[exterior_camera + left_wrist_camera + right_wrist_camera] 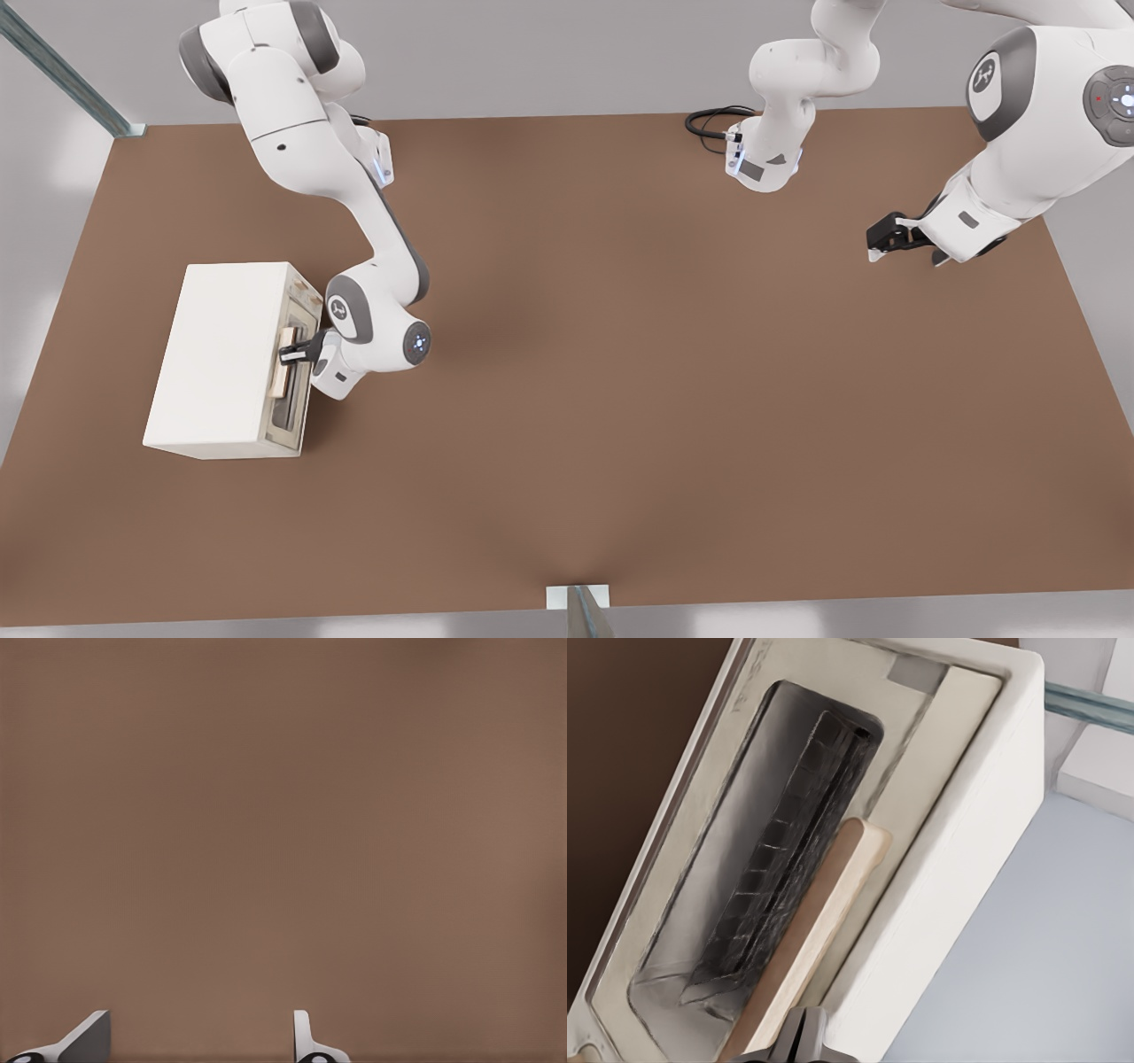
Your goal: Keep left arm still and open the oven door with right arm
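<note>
Oven (221,354) is sitting on the brown surface (620,399), toward the front view's left, plain white top facing the camera. Oven door (297,372) is forming the side of the box that faces the front view's right; from above only a thin strip of it is showing.

Right arm (301,151) is reaching down from the upper left of the front view and bending toward the door. Its claw (292,353) is sitting at the pale tan bar handle (283,361), black fingers pointing into it, touching or very nearly so.

Right wrist view is looking along the door at close range: cream panel (700,815), dark glass window (788,868) with a grid pattern inside it, tan handle (824,921) running lengthwise just beside the window. Claw (799,1041) is showing only as a dark tip at the frame edge, right at the near end of the handle. Whether it is clamped on the bar or merely resting against it, cannot tell.

Door is appearing to lie close against the oven body.
</note>
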Available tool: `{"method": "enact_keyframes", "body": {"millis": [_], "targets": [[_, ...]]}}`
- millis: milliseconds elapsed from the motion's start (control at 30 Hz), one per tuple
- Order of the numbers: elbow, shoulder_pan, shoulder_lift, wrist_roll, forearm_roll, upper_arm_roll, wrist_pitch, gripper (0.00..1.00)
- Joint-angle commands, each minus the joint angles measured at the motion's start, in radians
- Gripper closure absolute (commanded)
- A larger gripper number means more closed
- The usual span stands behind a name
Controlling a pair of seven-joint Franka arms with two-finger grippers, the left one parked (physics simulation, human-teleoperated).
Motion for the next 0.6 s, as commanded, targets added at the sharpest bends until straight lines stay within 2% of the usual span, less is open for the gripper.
{"method": "enact_keyframes", "body": {"millis": [0, 567], "targets": [[-0.004, -0.001, 0.0, 0.096, 0.0, -0.001, 0.023, 0.79], [-0.026, -0.021, -0.005, 0.096, 0.0, -0.001, 0.045, 0.79]]}}
